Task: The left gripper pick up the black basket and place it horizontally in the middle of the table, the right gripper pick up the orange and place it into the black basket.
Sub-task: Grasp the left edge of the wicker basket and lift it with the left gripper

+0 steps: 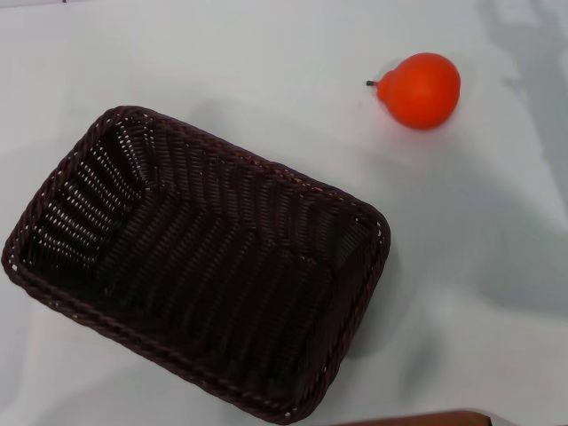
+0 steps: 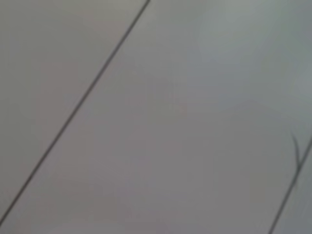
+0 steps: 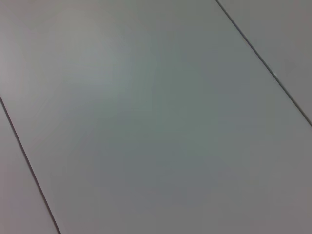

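In the head view the black basket (image 1: 200, 257) lies on the white table (image 1: 266, 62) at the left and middle, turned at a slant, open side up and empty. The orange (image 1: 421, 90) pear lies on the table beyond the basket to the right, apart from it, its stem pointing left. Neither gripper shows in any view. The left wrist view and the right wrist view show only a plain grey surface with thin dark lines.
A brown edge (image 1: 417, 419) shows at the bottom of the head view, near the basket's near right corner. A faint shadow (image 1: 532, 53) falls on the table at the far right.
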Controlling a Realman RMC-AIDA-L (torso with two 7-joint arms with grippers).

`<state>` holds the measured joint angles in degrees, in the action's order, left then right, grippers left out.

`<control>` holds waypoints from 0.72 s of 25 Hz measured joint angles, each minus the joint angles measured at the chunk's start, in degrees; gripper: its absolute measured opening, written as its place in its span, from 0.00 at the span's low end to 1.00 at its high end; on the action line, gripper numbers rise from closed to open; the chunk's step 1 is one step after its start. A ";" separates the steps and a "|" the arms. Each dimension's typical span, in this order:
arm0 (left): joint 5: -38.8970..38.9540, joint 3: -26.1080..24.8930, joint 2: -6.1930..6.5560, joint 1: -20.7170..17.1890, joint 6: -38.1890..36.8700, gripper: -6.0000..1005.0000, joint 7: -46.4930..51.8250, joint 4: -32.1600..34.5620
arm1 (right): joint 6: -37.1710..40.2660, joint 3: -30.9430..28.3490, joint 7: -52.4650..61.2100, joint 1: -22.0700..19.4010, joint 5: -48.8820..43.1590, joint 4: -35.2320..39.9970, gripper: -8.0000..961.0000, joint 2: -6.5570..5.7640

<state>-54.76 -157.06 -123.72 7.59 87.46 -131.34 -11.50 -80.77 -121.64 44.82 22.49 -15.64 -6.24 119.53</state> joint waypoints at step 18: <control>-33.85 12.13 8.98 -3.49 6.20 0.88 62.85 -61.32 | 0.00 -0.37 1.12 -0.34 0.26 -0.61 0.81 -0.09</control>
<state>-88.61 -144.93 -114.74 4.10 93.66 -68.49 -72.82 -80.77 -122.01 45.93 22.15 -15.38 -6.85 119.44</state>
